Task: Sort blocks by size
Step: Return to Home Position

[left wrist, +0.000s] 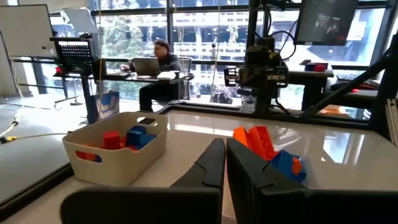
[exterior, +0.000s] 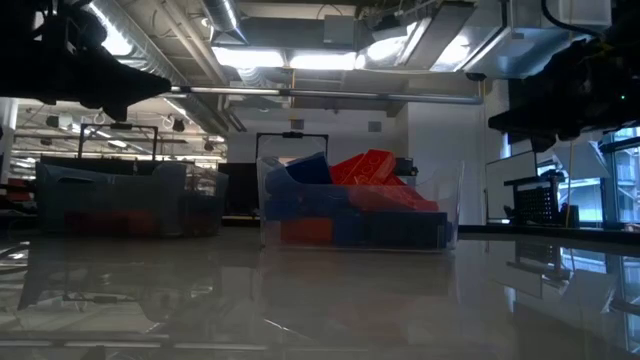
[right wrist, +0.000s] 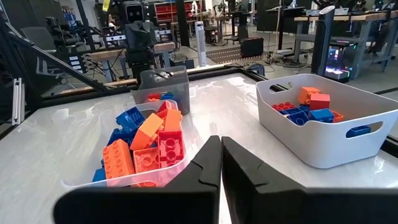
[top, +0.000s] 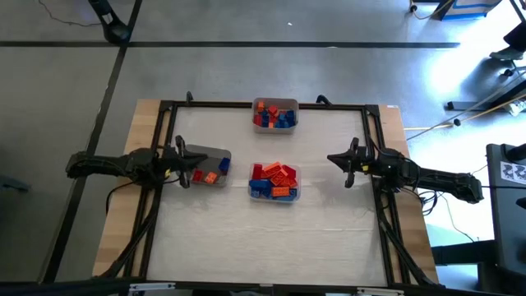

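Observation:
The blocks lie in three trays. A clear tray [top: 274,182] at the table's middle holds a heap of red, orange and blue blocks [right wrist: 149,146]. A white tray [top: 275,114] at the far edge holds several more [right wrist: 311,106]. A grey tray [top: 215,167] at the left holds a few [top: 207,175]. My left gripper [left wrist: 224,149] hovers shut over the grey tray's left part, pointing level toward the right. My right gripper [right wrist: 221,149] is shut at the table's right side [top: 333,159], pointing level at the clear tray. Neither holds anything.
A dark metal frame [top: 271,105] runs round the tabletop. Bare tabletop [top: 263,238] stretches from the trays to the near edge. Beyond the table, a person [left wrist: 158,62] sits at a desk, with other benches and gear around.

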`<state>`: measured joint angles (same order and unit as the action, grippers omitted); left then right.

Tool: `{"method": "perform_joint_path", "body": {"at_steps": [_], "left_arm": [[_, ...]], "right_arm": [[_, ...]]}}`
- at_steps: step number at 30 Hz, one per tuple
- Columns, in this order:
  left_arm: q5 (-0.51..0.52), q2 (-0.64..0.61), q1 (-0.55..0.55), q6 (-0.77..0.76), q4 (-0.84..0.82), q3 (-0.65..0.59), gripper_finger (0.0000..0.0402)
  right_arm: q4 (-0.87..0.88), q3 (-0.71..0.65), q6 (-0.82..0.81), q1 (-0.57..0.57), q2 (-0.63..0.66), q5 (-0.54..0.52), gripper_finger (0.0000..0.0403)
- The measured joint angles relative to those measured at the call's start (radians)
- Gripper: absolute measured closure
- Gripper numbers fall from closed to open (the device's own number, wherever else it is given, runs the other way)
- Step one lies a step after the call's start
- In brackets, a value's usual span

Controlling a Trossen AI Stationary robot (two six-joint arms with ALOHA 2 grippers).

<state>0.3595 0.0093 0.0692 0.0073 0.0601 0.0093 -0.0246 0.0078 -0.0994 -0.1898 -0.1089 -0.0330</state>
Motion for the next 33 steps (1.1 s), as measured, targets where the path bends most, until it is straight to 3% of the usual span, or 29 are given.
{"method": "perform_joint_path", "body": {"at_steps": [33], "left_arm": [[0.0,0.0,0.0,0.026,0.0,0.0,0.0398]], "right_arm": [[0.003,0.0,0.0,0.0,0.0,0.0,0.0388]]}}
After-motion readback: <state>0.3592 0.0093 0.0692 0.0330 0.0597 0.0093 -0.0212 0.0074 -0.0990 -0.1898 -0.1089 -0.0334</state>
